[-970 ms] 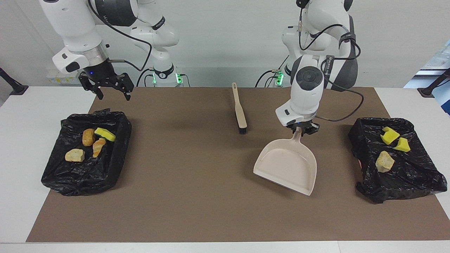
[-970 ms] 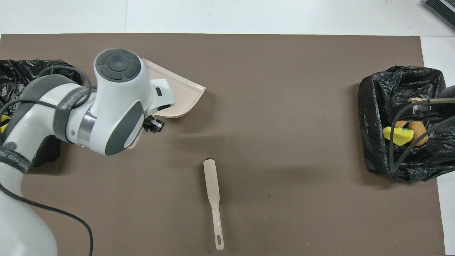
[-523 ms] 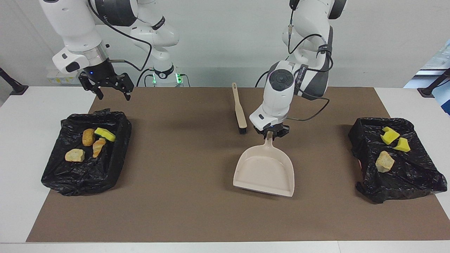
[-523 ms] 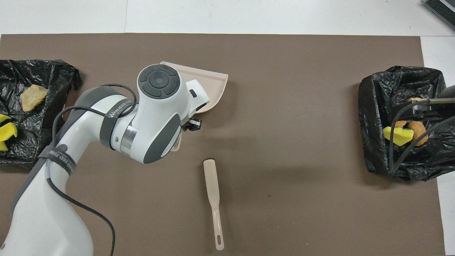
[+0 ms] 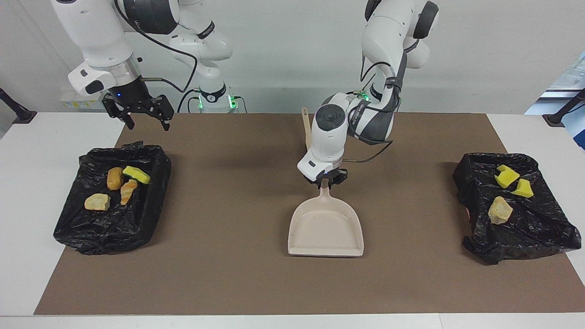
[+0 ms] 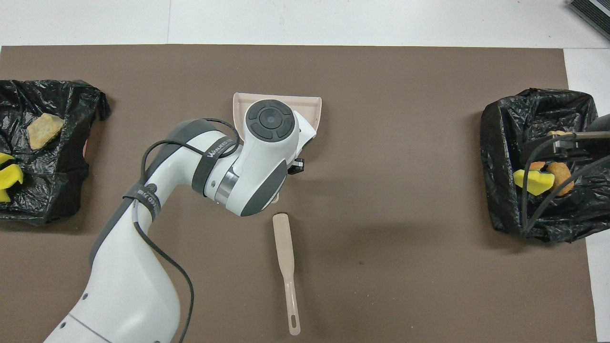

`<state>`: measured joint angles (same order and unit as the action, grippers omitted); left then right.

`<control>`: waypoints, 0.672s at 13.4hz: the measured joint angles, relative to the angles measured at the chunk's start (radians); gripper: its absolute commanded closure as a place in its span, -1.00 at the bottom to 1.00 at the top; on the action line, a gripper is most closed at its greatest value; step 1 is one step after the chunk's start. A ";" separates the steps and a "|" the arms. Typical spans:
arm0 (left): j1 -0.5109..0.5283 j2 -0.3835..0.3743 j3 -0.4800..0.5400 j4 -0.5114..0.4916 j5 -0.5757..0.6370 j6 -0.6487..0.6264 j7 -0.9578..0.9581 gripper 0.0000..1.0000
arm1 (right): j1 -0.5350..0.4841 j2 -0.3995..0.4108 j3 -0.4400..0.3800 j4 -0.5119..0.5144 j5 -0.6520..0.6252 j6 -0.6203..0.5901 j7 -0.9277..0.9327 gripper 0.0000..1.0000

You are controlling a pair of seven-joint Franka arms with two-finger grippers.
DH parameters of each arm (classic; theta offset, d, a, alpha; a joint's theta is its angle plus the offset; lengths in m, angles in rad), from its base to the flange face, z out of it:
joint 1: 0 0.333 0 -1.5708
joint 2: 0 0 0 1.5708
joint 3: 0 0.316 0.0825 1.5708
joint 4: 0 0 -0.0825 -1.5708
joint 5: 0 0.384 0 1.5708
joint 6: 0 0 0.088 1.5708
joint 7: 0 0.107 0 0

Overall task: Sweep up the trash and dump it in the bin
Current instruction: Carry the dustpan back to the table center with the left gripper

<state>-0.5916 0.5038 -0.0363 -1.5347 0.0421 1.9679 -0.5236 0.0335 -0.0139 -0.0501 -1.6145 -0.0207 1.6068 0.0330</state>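
My left gripper [image 5: 325, 181] is shut on the handle of the empty beige dustpan [image 5: 325, 230], which lies low on the brown mat mid-table, its mouth pointing away from the robots. The overhead view shows only the dustpan's rim [image 6: 276, 98] past the left arm. Trash lies in two black-lined bins. The bin [image 5: 73, 228] at the right arm's end holds a yellow sponge [image 5: 136, 174] and three tan or orange lumps [image 5: 115, 178]. The bin [image 5: 539, 237] at the left arm's end holds two yellow chunks [image 5: 506, 176] and a tan lump [image 5: 500, 210]. My right gripper [image 5: 139, 118] hangs open, waiting high up at its bin.
The beige brush [image 6: 284, 257] lies on the mat nearer to the robots than the dustpan; the left arm covers most of it in the facing view, where only its handle [image 5: 305, 125] shows. Otherwise bare brown mat [image 5: 228, 274] lies between the two bins.
The left arm has carried the dustpan from near the bin at its own end to the middle of the mat, turning its mouth square to the table's edge. The right arm has stayed still.
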 measured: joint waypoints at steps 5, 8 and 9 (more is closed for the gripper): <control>-0.007 0.030 0.003 0.035 -0.024 -0.004 -0.012 0.29 | 0.000 0.000 0.000 0.000 0.000 0.000 0.000 -1.00; -0.007 0.029 0.004 0.041 -0.026 -0.011 -0.012 -0.92 | 0.000 0.000 0.000 0.000 0.000 0.000 0.000 -1.00; -0.007 0.024 0.006 0.046 -0.026 -0.012 -0.013 -1.00 | 0.000 0.000 0.000 0.000 0.000 0.000 0.000 -1.00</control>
<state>-0.5982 0.5280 -0.0302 -1.4885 0.0166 1.9559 -0.5364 0.0335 -0.0139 -0.0501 -1.6145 -0.0207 1.6068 0.0330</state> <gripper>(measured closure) 0.555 0.000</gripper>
